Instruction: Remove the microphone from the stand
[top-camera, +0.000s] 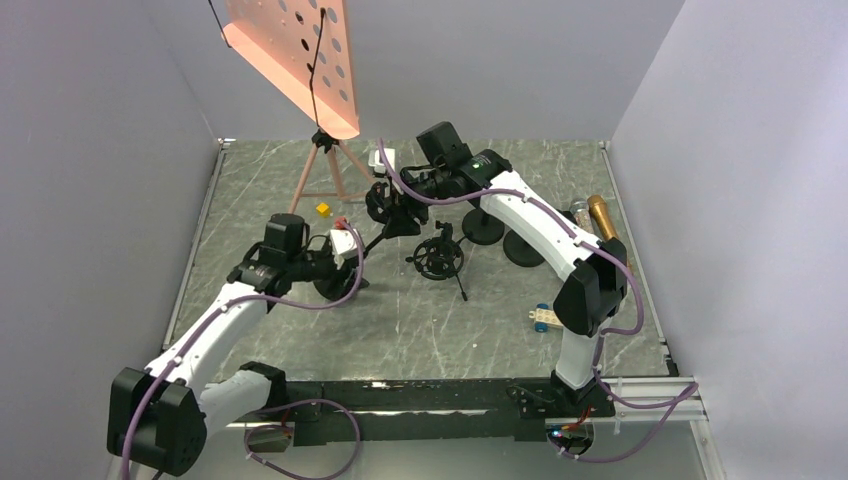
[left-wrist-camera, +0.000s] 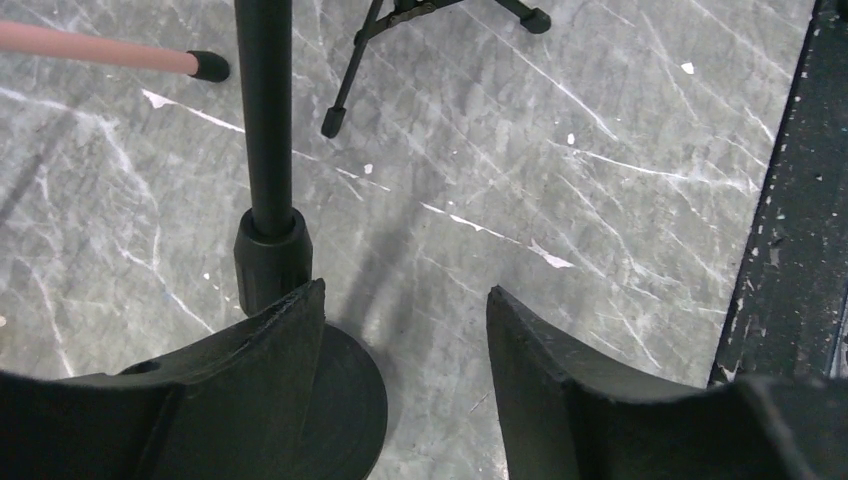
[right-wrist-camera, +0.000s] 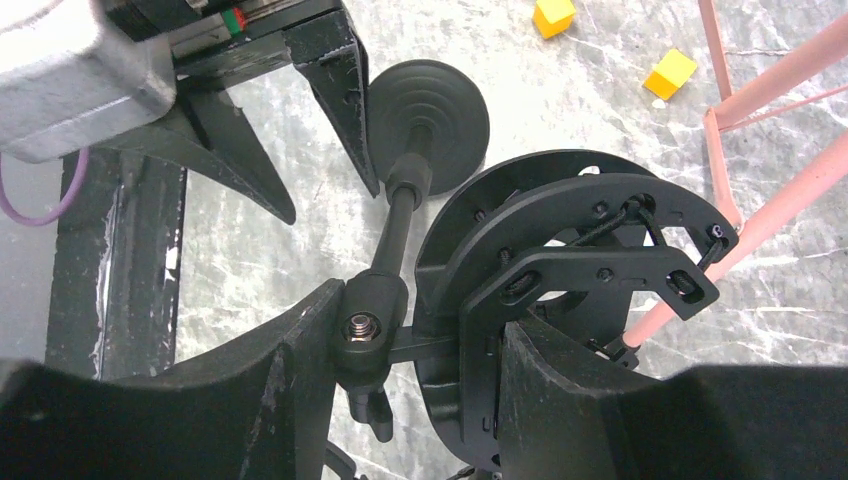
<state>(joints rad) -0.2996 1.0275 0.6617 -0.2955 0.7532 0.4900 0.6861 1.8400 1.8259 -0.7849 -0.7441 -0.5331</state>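
The left end effector hung spread beside the stand pole; clamping it low would likely steady things. The right end effector straddled the shock mount, grip unclear.

3 pale lilac walls box in a grey marble-veined tabletop, evenly lit, with a black rail along its near edge.

Black stand on a round base carries a ring-shaped shock mount; gold microphone lies far right.
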